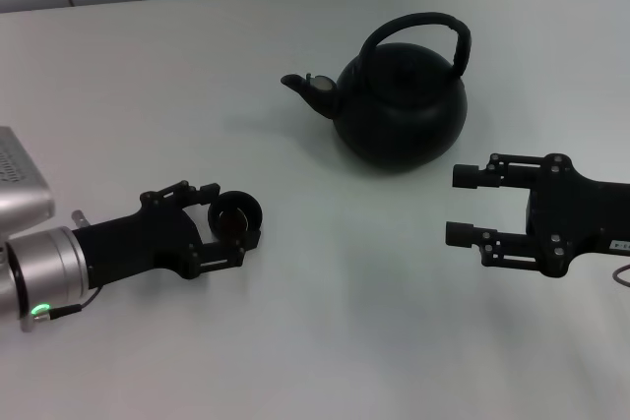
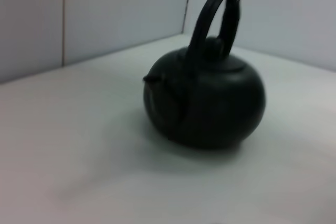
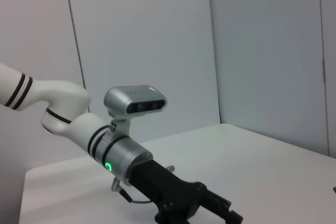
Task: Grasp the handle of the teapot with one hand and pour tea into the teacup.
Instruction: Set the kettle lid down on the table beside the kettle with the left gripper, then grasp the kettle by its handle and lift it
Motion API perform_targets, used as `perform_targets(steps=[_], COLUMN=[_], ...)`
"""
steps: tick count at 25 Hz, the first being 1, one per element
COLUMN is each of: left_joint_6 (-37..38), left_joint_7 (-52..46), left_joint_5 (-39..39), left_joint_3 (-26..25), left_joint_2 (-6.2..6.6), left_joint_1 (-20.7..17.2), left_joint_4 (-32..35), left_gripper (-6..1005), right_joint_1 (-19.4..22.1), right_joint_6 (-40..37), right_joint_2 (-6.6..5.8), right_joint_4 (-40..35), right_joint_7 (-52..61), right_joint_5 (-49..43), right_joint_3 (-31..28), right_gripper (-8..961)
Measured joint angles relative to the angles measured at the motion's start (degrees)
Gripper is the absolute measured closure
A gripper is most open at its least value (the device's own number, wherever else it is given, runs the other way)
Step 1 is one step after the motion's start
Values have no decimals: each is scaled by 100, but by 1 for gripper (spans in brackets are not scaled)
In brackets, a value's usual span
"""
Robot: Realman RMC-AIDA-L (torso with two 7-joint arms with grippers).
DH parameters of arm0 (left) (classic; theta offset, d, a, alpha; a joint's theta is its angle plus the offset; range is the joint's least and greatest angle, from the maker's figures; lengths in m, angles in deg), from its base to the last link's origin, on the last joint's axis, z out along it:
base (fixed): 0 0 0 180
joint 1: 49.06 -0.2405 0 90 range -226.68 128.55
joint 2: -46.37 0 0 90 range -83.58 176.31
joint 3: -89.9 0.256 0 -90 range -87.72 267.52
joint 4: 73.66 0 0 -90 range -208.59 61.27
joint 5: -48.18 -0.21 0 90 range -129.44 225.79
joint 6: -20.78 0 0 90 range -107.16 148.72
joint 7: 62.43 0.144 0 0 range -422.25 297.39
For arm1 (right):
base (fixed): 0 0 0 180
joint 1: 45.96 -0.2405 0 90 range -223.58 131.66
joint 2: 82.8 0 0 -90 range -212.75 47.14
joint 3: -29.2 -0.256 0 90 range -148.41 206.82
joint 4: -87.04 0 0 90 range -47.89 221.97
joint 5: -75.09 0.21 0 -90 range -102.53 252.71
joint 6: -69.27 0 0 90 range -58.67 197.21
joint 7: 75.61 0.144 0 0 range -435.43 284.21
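We see the teapot (image 1: 402,105) standing upright on the white worktop (image 1: 325,341), toward its far edge and a little right of the middle. It is a round, matte-black, kettle-shaped pot with a squat belly, a small lid with a knob, and a short spout pointing to the robot's left. The handle (image 1: 418,29), a thick black arched bail, loops upright over the lid. The lid is on, so we cannot tell what the pot holds.

The teacup (image 1: 235,216) sits near the worktop's left side, closer to the near edge and well apart from the pot. It is a tiny round black bowl without a handle; its inside looks dark, and we cannot tell whether anything is in it. The left gripper (image 1: 232,231) lies low at the worktop with its black linkage fingers set on either side of the cup, closed around it. Its wrist is a silver cylinder showing a green light.

The right gripper (image 1: 463,206) hovers near the right edge, just in front of the pot and not touching it, its two black fingers spread wide with nothing between them.

The worktop is smooth, plain and pale, backed by light wall panels.
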Motion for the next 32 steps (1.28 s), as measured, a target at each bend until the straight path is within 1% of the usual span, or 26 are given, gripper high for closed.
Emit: perform_targets(steps=[4,8,10,17,19,20,21,22,23,24,25,28,30,32], left_joint_6=[239,681,1003,1791,2052,2052,2296,2296,2535,2882,2920,3066,3060,3061], left_joint_7=[-19,7,21,101,213,213,318,318,403,442,423,120,-186,-347], left_joint_5=[-5,9,21,-12,-16,-16,-20,-20,-25,-51,-64,-309,-704,-1070], left_joint_3=[0,-65,-260,-957,-1077,-1077,-1172,-1172,-1272,-1441,-1455,-1518,-1631,-1858], left_joint_2=[12,24,28,50,77,77,113,113,157,286,310,513,577,568], left_joint_1=[-259,-460,-518,-585,-596,-596,-600,-600,-602,-601,-599,-559,-542,-532], left_joint_4=[436,724,785,802,803,803,804,804,805,858,877,1063,1264,1442], left_gripper=[131,131,131,132,132,132,132,132,132,132,132,132,132,132], right_joint_1=[0,0,0,1,11,18,23,30,36,41,45,65,82,87], right_joint_6=[0,-1,-1,3,4,5,6,8,10,12,13,71,158,287], right_joint_2=[0,0,0,0,1,0,0,0,0,0,0,0,1,2], right_joint_4=[3,3,2,2,5,12,23,34,56,89,125,258,338,458], right_joint_7=[-9,-33,-37,-48,-49,-50,-50,-50,-55,-71,-97,-188,-199,-200], right_joint_5=[0,0,0,0,0,0,0,0,0,0,0,0,0,0], right_joint_3=[-1,-22,-55,-82,-130,-176,-219,-272,-333,-400,-453,-662,-812,-1066], right_gripper=[311,311,311,311,311,311,311,311,310,310,310,310,310,310])
